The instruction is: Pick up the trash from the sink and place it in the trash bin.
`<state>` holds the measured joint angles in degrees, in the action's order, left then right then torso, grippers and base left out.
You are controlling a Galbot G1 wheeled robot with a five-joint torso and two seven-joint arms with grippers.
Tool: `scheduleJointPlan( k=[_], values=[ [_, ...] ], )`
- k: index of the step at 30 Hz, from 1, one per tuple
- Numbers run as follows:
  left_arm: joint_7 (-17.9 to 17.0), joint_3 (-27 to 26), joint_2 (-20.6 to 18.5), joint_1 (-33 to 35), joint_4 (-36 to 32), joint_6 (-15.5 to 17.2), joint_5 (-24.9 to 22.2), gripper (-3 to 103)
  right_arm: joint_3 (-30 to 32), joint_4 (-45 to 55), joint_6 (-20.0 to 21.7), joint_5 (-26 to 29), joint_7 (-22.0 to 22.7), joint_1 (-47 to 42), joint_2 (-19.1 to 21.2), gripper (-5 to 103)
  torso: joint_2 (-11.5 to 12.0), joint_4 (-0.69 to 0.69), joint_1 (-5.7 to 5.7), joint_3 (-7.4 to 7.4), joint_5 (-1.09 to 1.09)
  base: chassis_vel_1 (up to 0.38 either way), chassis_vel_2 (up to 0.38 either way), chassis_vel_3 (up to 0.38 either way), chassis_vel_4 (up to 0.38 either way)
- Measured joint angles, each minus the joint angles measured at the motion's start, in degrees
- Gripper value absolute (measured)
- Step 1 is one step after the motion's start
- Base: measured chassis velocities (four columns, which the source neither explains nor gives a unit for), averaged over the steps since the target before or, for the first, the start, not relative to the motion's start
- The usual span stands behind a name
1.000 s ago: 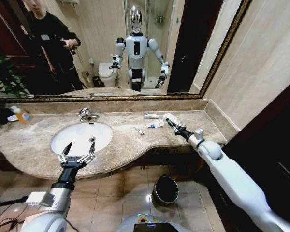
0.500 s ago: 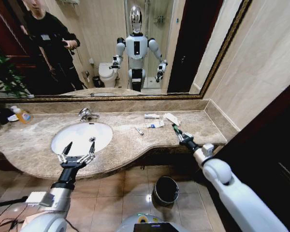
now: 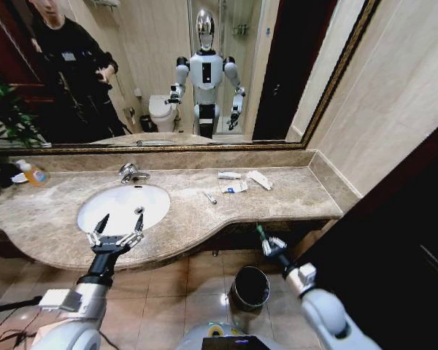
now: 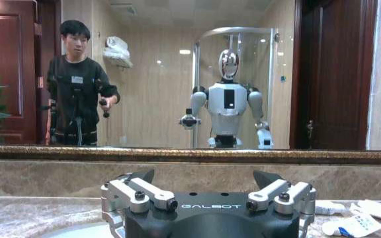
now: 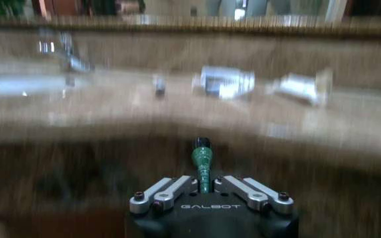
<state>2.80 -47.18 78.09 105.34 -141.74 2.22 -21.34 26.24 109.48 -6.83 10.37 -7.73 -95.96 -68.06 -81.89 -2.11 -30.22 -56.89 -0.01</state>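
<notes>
From the head, we are carrying the green piece [image 3: 260, 232] pinched in our right hand [image 3: 263, 239] in front of the counter, still well above the trash bin [image 3: 250, 287], left hand [image 3: 117, 227] spread open near the sink [image 3: 102, 208]; at the right wrist, we are gripping it firmly, judging release over the bin next.

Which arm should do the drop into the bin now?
Right. The right gripper is shut on the green piece, in front of the countertop edge and still well above the trash bin. The left gripper hovers open over the sink, holding nothing.
</notes>
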Motion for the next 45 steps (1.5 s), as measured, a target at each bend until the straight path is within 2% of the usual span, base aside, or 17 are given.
scheduleJointPlan(
  k=[3, 6, 7, 10, 16, 20, 24, 34, 35, 37, 40, 42, 45],
  values=[
    [0.0, 0.0, 0.0, 0.0, 0.0, 0.0, 0.0, 100, -0.21, -4.8, -1.82, -1.81, -0.57, -0.1, -1.95, 7, 0.0, 0.0, 0.0, 0.0, -0.01, 0.0, 0.0, 0.0, 0.0],
    [0.0, 0.0, 0.0, 0.0, 0.0, 0.0, 0.0, 100, -0.16, -18.4, -6.18, -6.19, -1.07, 3.74, -6.41, 7, 0.0, 0.0, 0.0, 0.0, 0.01, 0.0, 0.0, 0.0, 0.0],
    [0.0, 0.0, 0.0, 0.0, 0.0, 0.0, 0.0, 100, -0.16, -18.4, -6.18, -6.19, -1.07, 3.74, -6.41, 7, 0.0, 0.0, 0.0, 0.0, 0.01, 0.0, 0.0, 0.0, 0.0],
    [0.0, 0.0, 0.0, 0.0, 0.0, 0.0, 0.0, 100, 0.27, -30.68, -9.84, -9.94, -1.1, 8.16, -9.63, 7, 0.0, 0.0, -0.01, -0.01, 0.01, 0.0, 0.0, 0.0, 0.0],
    [0.0, 0.0, 0.0, 0.0, 0.0, 0.0, 0.0, 100, 0.15, -40.87, -12.39, -11.82, -0.05, 11.98, -11.82, 7, 0.0, 0.0, -0.01, 0.0, 0.0, 0.0, 0.0, 0.0, 0.0],
    [0.0, 0.0, 0.0, 0.0, 0.0, 0.0, 0.0, 100, -0.46, -50.55, -15.66, -12.73, 3.13, 16.41, -13.29, 7, 0.0, 0.0, -0.01, -0.01, 0.0, 0.0, 0.0, 0.0, 0.0],
    [0.0, 0.0, 0.0, 0.0, 0.0, 0.0, 0.0, 100, -0.75, -56.44, -17.25, -13.87, 4.8, 19.89, -14.48, 7, 0.0, 0.0, -0.01, -0.01, 0.01, 0.0, 0.0, 0.0, 0.0],
    [0.0, 0.0, 0.0, 0.0, 0.0, 0.0, 0.0, 100, -0.87, -63.19, -18.77, -14.1, 6.46, 24.83, -15.47, 7, 0.0, -0.01, -0.01, -0.01, 0.01, 0.0, 0.0, 0.0, 0.0],
    [0.0, 0.0, 0.0, 0.0, 0.0, 0.0, 0.0, 100, -0.88, -63.38, -18.9, -14.26, 6.48, 24.95, -15.42, 4, 0.0, 0.0, -0.01, -0.01, 0.01, 0.0, 0.0, 0.0, 0.0],
    [0.0, 0.0, 0.0, 0.0, 0.0, 0.0, 0.0, 100, -0.88, -63.36, -18.94, -14.42, 6.48, 24.92, -15.3, 8, 0.0, 0.0, -0.01, -0.01, 0.01, 0.0, 0.0, 0.0, 0.0],
    [0.0, 0.0, 0.0, 0.0, 0.0, 0.0, 0.0, 100, -0.94, -62.16, -18.9, -14.89, 6.45, 24.19, -14.88, 24, 0.0, 0.0, -0.01, -0.01, 0.0, 0.0, 0.0, 0.0, 0.0],
    [0.0, 0.0, 0.0, 0.0, 0.0, 0.0, 0.0, 100, -0.94, -61.64, -18.83, -15.06, 6.45, 23.94, -14.85, 24, 0.0, 0.0, -0.01, -0.01, 0.0, 0.0, 0.0, 0.0, 0.0],
    [0.0, 0.0, 0.0, 0.0, 0.0, 0.0, 0.0, 100, -0.93, -60.32, -18.65, -16.27, 7.02, 23.28, -14.9, 41, 0.0, 0.0, -0.01, -0.01, 0.0, 0.0, 0.0, 0.0, 0.0]
  ],
)
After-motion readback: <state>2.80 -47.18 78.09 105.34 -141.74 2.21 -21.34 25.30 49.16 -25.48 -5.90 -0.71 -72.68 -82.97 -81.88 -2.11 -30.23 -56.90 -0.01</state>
